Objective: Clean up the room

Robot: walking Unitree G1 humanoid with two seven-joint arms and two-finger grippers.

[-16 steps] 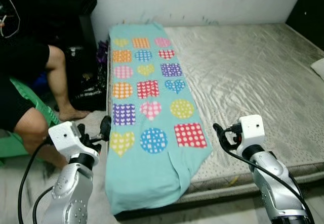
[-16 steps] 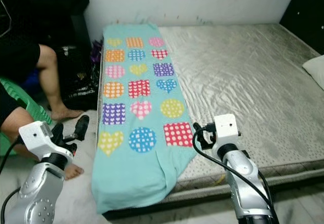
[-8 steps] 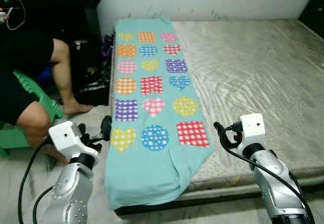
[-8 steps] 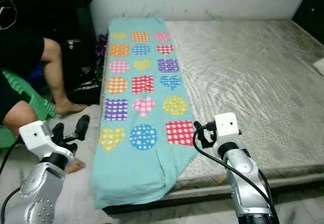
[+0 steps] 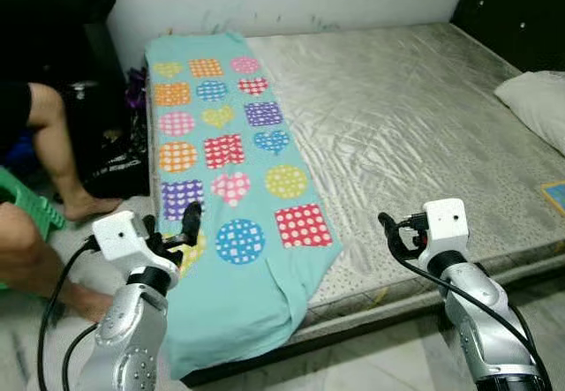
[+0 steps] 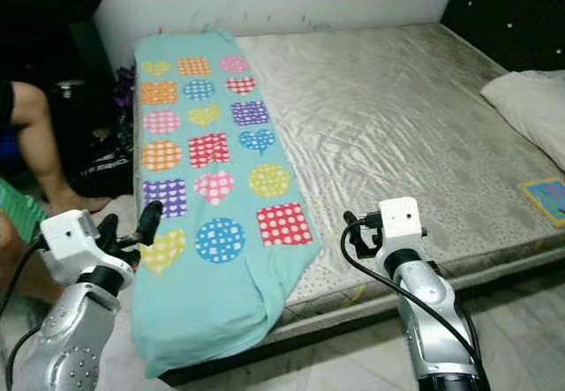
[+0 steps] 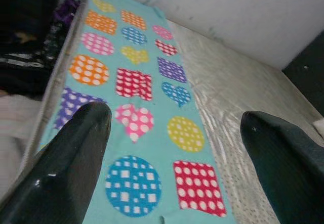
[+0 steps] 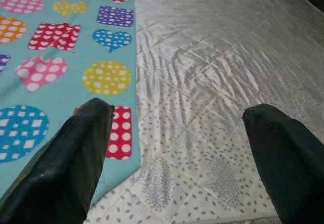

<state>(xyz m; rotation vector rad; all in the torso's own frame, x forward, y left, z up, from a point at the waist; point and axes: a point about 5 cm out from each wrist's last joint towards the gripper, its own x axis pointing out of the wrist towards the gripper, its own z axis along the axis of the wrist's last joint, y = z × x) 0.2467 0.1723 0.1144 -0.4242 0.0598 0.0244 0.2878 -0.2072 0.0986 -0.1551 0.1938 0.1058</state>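
A teal blanket [image 5: 225, 179] with coloured dotted hearts, squares and circles lies lengthwise along the left side of a bare silver-grey mattress [image 5: 397, 117]. Its near end hangs over the mattress's front edge. My left gripper [image 5: 169, 225] is held open just off the blanket's near left edge; in the left wrist view the gripper [image 7: 174, 133] looks along the blanket, with nothing between its fingers [image 7: 66, 158]. My right gripper [image 5: 395, 236] stands open over the mattress's front edge, right of the blanket, and in the right wrist view the gripper [image 8: 177, 133] is empty.
A white pillow [image 5: 534, 100] lies at the mattress's right side, and a small colourful flat item [image 5: 554, 197] near its front right edge. A person's legs [image 5: 48, 153] and a green stool [image 5: 22, 206] are at the left, with dark bags [image 5: 119, 157] beside the bed.
The whole view has swung to the right, bringing the small flat item and more of the pillow into sight. Both arms have moved a little to the right and both grippers stay open.
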